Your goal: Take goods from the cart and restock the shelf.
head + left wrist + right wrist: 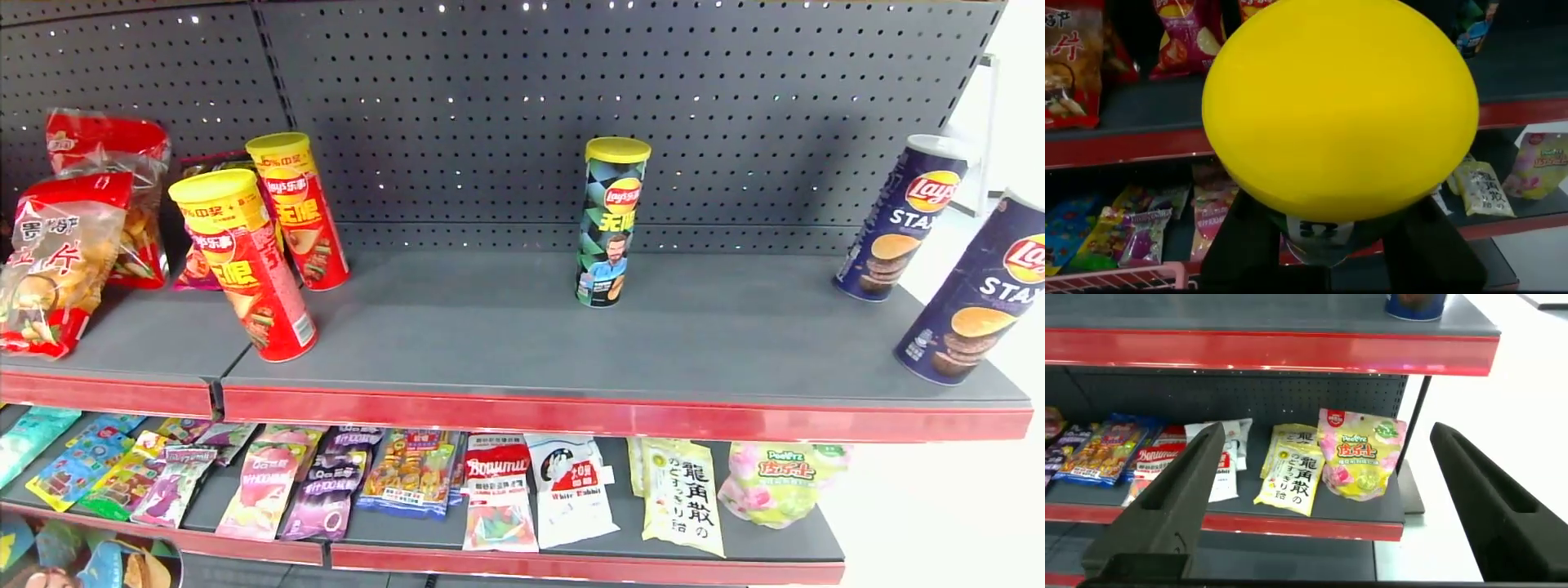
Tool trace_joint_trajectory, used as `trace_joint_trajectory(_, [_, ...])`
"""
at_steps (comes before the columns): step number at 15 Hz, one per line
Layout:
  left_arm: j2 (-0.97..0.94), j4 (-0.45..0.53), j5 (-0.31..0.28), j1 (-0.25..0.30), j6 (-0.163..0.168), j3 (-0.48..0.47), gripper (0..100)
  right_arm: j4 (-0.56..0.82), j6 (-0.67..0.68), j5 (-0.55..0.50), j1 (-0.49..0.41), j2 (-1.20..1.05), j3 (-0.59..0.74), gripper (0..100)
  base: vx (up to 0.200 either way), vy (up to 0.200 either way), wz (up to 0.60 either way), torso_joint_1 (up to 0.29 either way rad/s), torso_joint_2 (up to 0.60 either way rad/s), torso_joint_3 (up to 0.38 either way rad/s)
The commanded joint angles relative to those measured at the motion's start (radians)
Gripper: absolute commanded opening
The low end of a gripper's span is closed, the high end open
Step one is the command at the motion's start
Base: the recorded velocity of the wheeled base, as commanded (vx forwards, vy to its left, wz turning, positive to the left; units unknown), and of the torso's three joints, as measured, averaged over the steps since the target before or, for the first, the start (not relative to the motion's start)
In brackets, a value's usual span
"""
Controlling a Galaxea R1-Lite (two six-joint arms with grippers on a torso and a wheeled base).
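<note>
Left gripper (1331, 245): clamped on a can (1339, 106), one dark finger on each side of its body. The yellow lid faces the wrist camera. Whether the can is upright cannot be told.
Right gripper (1327, 437): fingers wide apart and holding nothing, level with the lower shelf (775, 541).
Cart (1118, 276): probably the pink wire rim below the held can.
Lower shelf: flat packets (498, 490) laid in a row.
Upper shelf (490, 343): two red cans (245, 261) toward the left, one green can (611, 220) in the middle and two blue cans (902, 216) at the right. Bare board lies between these groups.
Pegboard (490, 106): the back wall behind the upper shelf.
Step in hand (judged): setting the held can on the upper shelf.
Doing it well: bring the base over the red lip (620, 416) before moving in. Aim for the bare board beside the green can, whose yellow lid looks like the held one. Keep apart from the neighbouring cans, which would tip easily. Let go only once the base sits flat.
Head view adds: the whole shelf layout and the free gaps.
Left wrist view adds: the grip on the can and the cart rim.
Right wrist view adds: the spread of the right gripper's fingers.
</note>
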Motion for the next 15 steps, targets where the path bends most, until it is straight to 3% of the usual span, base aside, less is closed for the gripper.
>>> trace_joint_trajectory(1, [-0.046, 0.022, -0.003, -0.003, -0.002, 0.037, 0, 0.0, -0.003, 0.001, 0.001, 0.001, 0.0, 100, 0.0, 0.0, 0.0, 0.0, 0.0, 0.0])
trace_joint_trajectory(2, [-0.049, 0.022, -0.001, -0.003, -0.003, 0.054, 0, -0.001, -0.007, 0.008, 0.001, 0.001, -0.001, 100, 0.0, 0.0, 0.0, 0.0, 0.0, 0.0])
trace_joint_trajectory(3, [-0.051, 0.022, -0.006, -0.003, -0.003, 0.057, 0, -0.01, -0.006, 0.059, 0.016, 0.066, -0.115, 100, 0.0, 0.0, 0.0, 0.0, 0.0, 0.0])
trace_joint_trajectory(4, [-0.046, 0.022, -0.007, -0.006, -0.002, 0.062, 0, -0.012, 0.033, 0.073, 0.019, 0.288, -0.311, 100, 0.0, 0.0, 0.0, 0.0, 0.0, 0.0])
trace_joint_trajectory(5, [-0.034, 0.022, -0.007, -0.009, -0.002, 0.062, 0, -0.014, 0.066, 0.1, 0.033, 0.397, -0.425, 100, 0.0, 0.0, 0.0, 0.0, 0.0, 0.0])
trace_joint_trajectory(7, [-0.005, 0.024, 0.005, -0.015, -0.003, 0.065, 0, -0.018, -0.092, 0.286, 0.123, 0.587, -0.524, 100, 0.0, 0.0, 0.0, 0.0, 0.0, 0.0])
trace_joint_trajectory(9, [-0.003, 0.025, -0.001, -0.015, 0.0, 0.057, 0, -0.026, -0.102, 0.301, 0.193, 0.764, -0.647, 100, 0.0, 0.0, 0.0, 0.0, 0.0, 0.0])
trace_joint_trajectory(10, [0.012, 0.022, -0.021, -0.029, -0.005, 0.06, 0, -0.026, -0.087, 0.303, 0.315, 0.894, -0.728, 100, 0.0, 0.0, 0.0, 0.0, 0.0, 0.0])
trace_joint_trajectory(11, [0.016, 0.022, -0.026, -0.029, -0.006, 0.059, 0, -0.029, -0.081, 0.303, 0.351, 0.926, -0.744, 100, 0.0, 0.0, 0.0, 0.0, 0.0, 0.0])
trace_joint_trajectory(12, [0.027, 0.019, -0.026, -0.029, -0.006, 0.053, 0, -0.116, -0.026, 0.309, 0.413, 1.058, -0.784, 100, 0.0, 0.0, 0.0, 0.0, 0.0, 0.0])
trace_joint_trajectory(15, [0.043, 0.013, -0.022, -0.029, -0.003, 0.045, 0, -0.345, -0.001, 0.449, 0.433, 1.267, -0.791, 100, 0.0, 0.0, 0.0, 0.0, 0.0, 0.0])
